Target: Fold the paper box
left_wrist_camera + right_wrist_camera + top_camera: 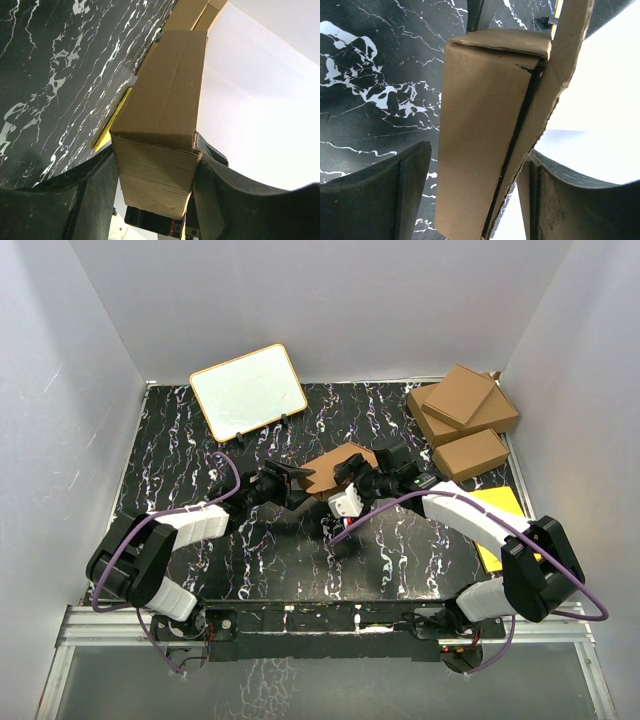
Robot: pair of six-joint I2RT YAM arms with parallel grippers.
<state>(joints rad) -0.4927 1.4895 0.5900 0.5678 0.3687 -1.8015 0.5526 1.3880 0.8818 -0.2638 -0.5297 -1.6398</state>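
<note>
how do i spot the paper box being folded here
At the middle of the black marbled table, the left gripper and right gripper meet. The paper box is the small plain brown carton between them, clamped by the left one. Unlike the three larger cartons piled in the far right corner, it is slim and has a flap standing loose.

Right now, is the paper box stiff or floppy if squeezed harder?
Probably light: the paper box looks thin, hollow cardboard. Likely skews or crushes under a harder squeeze from the left gripper. Its loose flap would probably flop; a gap shows beside it.
</note>
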